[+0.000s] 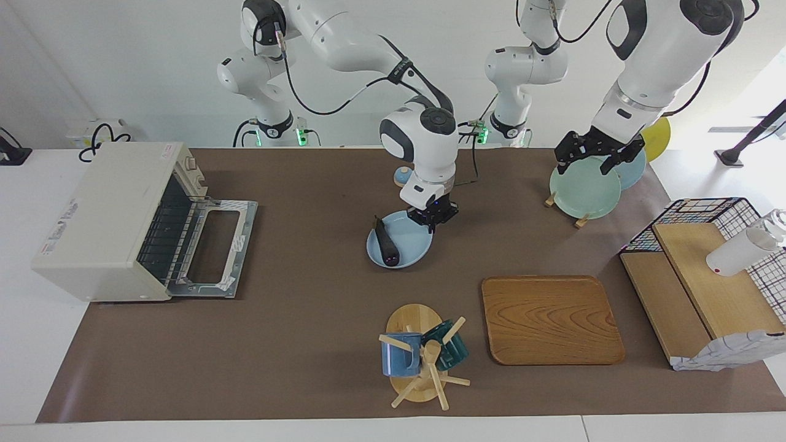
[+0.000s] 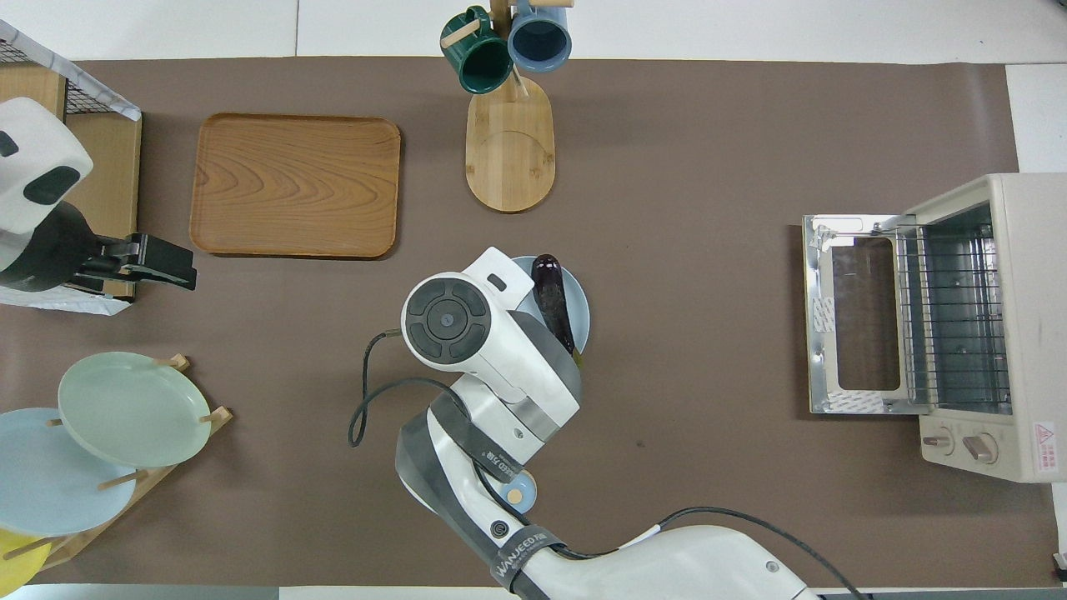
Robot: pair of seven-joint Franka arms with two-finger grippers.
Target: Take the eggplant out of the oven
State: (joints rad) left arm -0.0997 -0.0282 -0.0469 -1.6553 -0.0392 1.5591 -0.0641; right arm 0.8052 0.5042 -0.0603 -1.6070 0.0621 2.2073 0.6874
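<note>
Shown at the centre of the facing frame is the eggplant, lying lengthwise on a light blue plate that rests on the table, well apart from the oven at the frame's left. The right end effector is seen clenched on the plate's rim at the edge nearest the robots. The eggplant itself is untouched by it.

By its look, the eggplant is judged light, firm but bruisable, and glossy, hence slippery; it is free to roll on the shallow plate if tilted. A hold across its middle, or keeping the plate level by the rim, is judged safest.

The table is covered by a matte brown mat, flat and uncluttered around the plate. Lower in the facing frame, a mug stand with a blue and a green mug and a wooden tray are seen. The oven's door is dropped open, its wire rack bare. At upper right, the left end effector waits, its fingers spread, over a pale green plate on a rack. A wire basket occupies the right edge.
</note>
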